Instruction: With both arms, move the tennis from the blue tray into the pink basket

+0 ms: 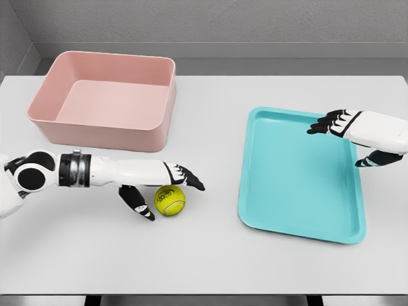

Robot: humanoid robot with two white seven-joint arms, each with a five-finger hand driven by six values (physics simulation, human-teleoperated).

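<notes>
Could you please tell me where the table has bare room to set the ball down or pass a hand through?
Bare table lies between the pink basket and blue tray, and along the near edge. The tray itself is unoccupied. It is crowded by the tennis ball, beside the open left hand; the right hand overhangs the tray's far right corner.

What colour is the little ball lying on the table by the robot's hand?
The small fuzzy tennis ball is yellow-green with a pale curved seam; the head view shows it.

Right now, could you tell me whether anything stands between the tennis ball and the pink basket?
The left robot arm does. The tennis ball lies on the table beside the left robot hand, and that hand and its arm separate it from the near wall of the pink basket, which it must clear.
</notes>
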